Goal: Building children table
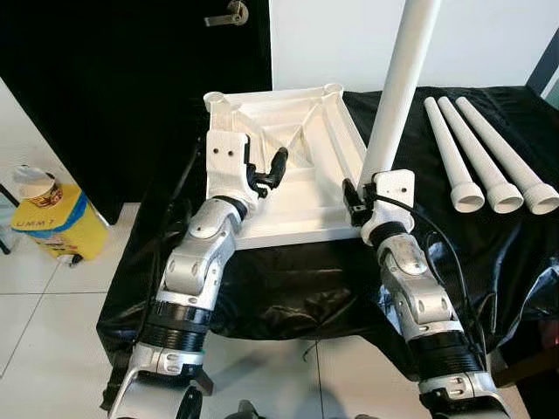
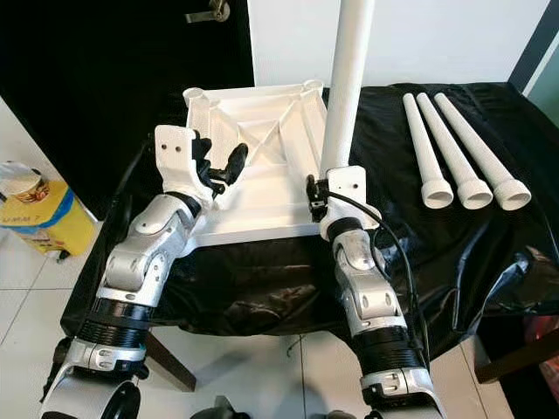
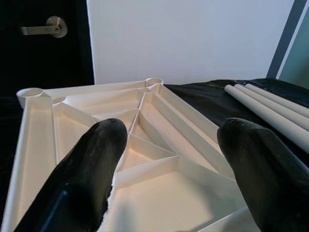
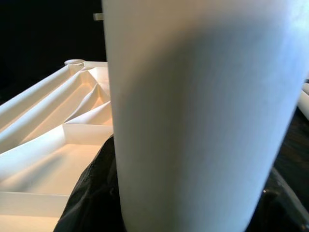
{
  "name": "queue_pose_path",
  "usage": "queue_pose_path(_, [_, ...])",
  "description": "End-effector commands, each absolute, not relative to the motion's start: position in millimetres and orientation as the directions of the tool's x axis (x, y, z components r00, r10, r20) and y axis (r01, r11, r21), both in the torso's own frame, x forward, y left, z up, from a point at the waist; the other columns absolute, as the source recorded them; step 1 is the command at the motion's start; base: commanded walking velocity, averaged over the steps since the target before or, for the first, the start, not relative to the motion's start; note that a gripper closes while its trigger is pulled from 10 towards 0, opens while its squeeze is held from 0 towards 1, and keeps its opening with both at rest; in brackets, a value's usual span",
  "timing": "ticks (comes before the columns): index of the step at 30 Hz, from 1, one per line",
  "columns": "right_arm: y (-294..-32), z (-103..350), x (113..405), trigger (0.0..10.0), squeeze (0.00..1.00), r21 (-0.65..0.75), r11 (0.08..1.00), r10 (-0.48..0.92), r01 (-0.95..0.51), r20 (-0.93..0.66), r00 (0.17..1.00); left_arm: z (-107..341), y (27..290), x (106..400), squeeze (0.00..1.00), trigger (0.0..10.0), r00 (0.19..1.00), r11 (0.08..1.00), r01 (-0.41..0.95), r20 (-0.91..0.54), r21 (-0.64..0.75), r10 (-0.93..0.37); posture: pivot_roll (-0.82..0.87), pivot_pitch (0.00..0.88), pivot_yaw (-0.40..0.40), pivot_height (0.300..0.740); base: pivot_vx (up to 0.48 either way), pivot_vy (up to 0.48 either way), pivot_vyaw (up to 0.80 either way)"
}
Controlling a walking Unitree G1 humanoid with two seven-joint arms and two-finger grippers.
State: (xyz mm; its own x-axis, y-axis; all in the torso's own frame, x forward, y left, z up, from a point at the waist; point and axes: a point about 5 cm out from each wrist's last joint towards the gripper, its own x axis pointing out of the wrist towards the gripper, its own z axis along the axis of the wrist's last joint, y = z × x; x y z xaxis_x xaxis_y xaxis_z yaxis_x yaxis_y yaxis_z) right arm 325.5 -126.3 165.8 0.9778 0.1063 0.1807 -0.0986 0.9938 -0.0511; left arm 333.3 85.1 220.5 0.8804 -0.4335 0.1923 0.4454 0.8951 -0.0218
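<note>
A low surface draped in crumpled black plastic sheeting is seen in the left eye view, set before a black door and a white wall, on a pale tiled floor. On the sheeting lies the white moulded plastic tabletop, underside up, its ribs and corner sockets exposed. Three white tapered plastic legs are laid side by side at the robot's right, well apart from the tabletop. A yellow and blue container stands on the floor at the left; its lettering is too small to be read with certainty. The left gripper is held over the near left part of the tabletop, its fingers spread and nothing grasped. The right gripper is clenched on a fourth white plastic leg, held upright at the tabletop's near right corner.

In the right eye view the same arrangement is shown, with the door's metal handle at the top edge.

In the left wrist view the two black fingers are seen wide apart above the ribbed underside.

In the right wrist view the upright leg is seen very close, with the tabletop's ribs beside it.
</note>
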Motion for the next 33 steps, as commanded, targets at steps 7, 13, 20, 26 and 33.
queue_pose_path(7, [-125.0,167.6,325.0,10.0,0.00,-0.051,0.994,0.108,-0.100,0.199,0.974,217.6,79.7,330.2,0.00,10.0,0.845,0.862,0.507,0.188,0.009,-0.500,-0.01,0.000,0.035,0.740,0.000,0.000,0.00])
queue_pose_path(13, [-125.2,167.3,324.4,10.0,0.00,-0.051,0.994,0.106,-0.098,0.201,0.974,216.3,78.5,329.1,0.00,10.0,0.839,0.854,0.520,0.185,0.009,-0.512,-0.01,0.000,0.038,0.740,0.000,0.000,0.00])
queue_pose_path(20, [-125.7,167.1,323.8,10.0,0.00,-0.051,0.994,0.104,-0.095,0.202,0.974,216.6,77.3,328.3,0.00,10.0,0.833,0.849,0.529,0.185,0.006,-0.521,-0.01,0.000,0.040,0.740,0.221,0.000,0.00])
queue_pose_path(26, [-126.7,166.3,323.3,10.0,0.00,-0.053,0.994,0.101,-0.092,0.201,0.974,217.0,77.6,328.4,0.00,10.0,0.834,0.849,0.529,0.186,0.005,-0.520,-0.01,0.000,0.040,0.740,0.296,0.000,0.00])
queue_pose_path(33, [-127.0,166.6,323.5,10.0,0.00,-0.054,0.995,0.099,-0.089,0.203,0.974,217.3,77.9,327.6,0.00,10.0,0.836,0.852,0.523,0.192,0.006,-0.515,-0.01,0.002,0.038,0.740,0.222,0.000,0.00])
